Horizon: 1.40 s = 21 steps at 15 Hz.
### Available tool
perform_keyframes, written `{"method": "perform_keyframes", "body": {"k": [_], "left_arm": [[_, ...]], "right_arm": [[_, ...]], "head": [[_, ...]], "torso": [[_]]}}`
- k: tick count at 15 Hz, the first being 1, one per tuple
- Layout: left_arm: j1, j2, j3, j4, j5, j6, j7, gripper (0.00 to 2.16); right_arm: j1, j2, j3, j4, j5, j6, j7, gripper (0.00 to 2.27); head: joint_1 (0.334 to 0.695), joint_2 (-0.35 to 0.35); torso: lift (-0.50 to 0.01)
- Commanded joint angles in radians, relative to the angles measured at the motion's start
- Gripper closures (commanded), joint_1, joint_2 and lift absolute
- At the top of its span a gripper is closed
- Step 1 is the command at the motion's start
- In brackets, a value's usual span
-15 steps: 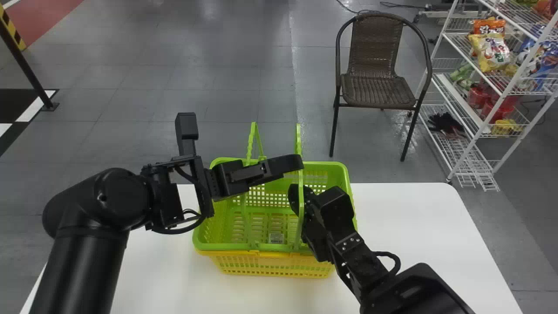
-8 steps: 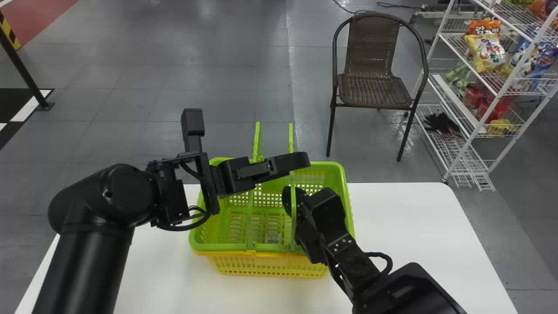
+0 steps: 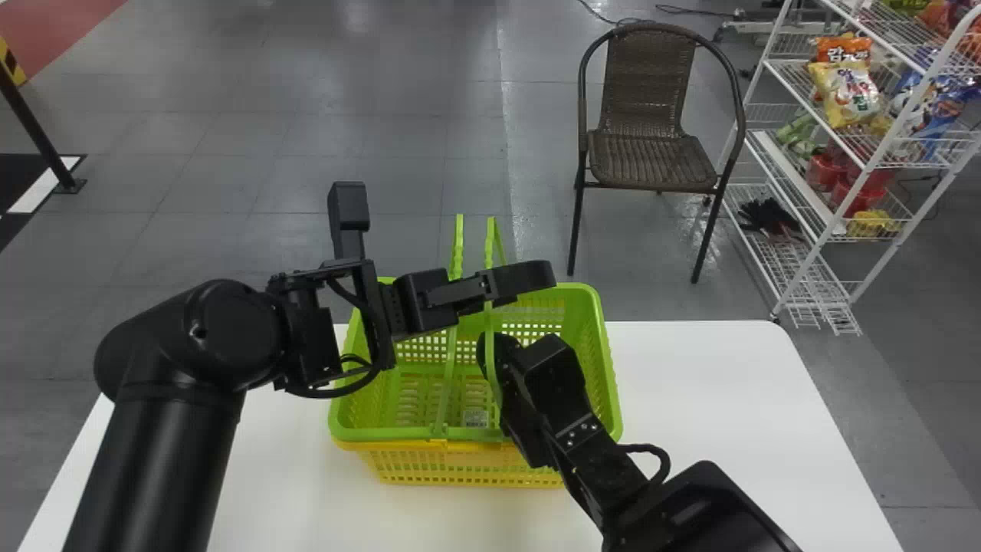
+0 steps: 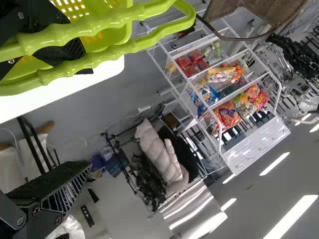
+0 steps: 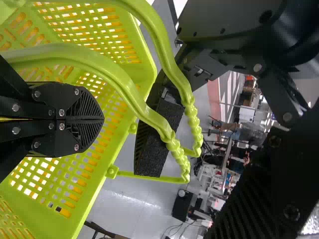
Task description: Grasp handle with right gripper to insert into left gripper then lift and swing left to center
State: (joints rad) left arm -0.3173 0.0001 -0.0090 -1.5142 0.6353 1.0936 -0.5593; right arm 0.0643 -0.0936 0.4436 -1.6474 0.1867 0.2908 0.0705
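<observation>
Over the green basket (image 3: 605,360), my left gripper (image 3: 490,287) reaches in from the left. In the left wrist view the left gripper (image 4: 82,117) is open, its fingers far apart, and two green handles (image 4: 99,57) cross near one of them. Both handles (image 3: 457,261) stand raised, a short gap between them. My right gripper (image 3: 498,353) is low inside the basket's outline, beside the right-hand handle. In the right wrist view the right gripper (image 5: 102,119) is shut with its tips together, and the handles (image 5: 119,89) arch past it towards a left finger pad (image 5: 159,139).
A yellow basket (image 3: 460,466) is under the green one, on a white table (image 3: 690,399). Beyond the table's far edge stand a brown chair (image 3: 651,157) and, at the right, a white wire rack (image 3: 820,230) with snack bags.
The right gripper and the right-hand handle have moved left, and the two handles are closer together. My left gripper has moved right over the basket. The whole scene has shifted slightly left.
</observation>
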Motion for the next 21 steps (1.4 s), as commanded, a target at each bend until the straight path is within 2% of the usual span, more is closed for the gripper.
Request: {"method": "perform_keyframes", "body": {"k": [1,4,9,13,17,21], "left_arm": [[0.0,0.0,0.001,0.003,0.004,-0.02,-0.002,0.18],[0.0,0.0,0.003,0.006,0.01,-0.017,-0.002,0.18],[0.0,0.001,0.004,0.006,0.015,-0.02,-0.002,0.18],[0.001,0.003,0.009,0.009,0.03,-0.02,-0.004,0.18],[-0.002,0.003,0.009,0.017,0.035,-0.02,-0.002,0.18],[-0.013,0.001,0.012,0.043,0.053,-0.017,-0.002,0.19]], "right_arm": [[-0.001,0.0,0.012,0.001,0.005,0.0,0.0,2.09],[0.008,-0.002,0.006,-0.002,0.005,0.0,-0.001,2.09],[0.115,-0.018,-0.121,-0.118,-0.027,-0.031,-0.005,2.09],[0.261,-0.055,-0.25,-0.215,-0.085,-0.163,0.002,2.09],[0.351,-0.058,-0.341,-0.212,-0.131,-0.295,0.017,2.08],[0.401,-0.058,-0.365,-0.2,-0.158,-0.362,0.032,2.08]], "head": [[0.695,-0.025],[0.695,-0.018],[0.695,-0.04],[0.695,-0.104],[0.695,-0.169],[0.695,-0.209]], "torso": [[0.0],[0.0],[0.0],[0.0],[0.0],[0.0]]}}
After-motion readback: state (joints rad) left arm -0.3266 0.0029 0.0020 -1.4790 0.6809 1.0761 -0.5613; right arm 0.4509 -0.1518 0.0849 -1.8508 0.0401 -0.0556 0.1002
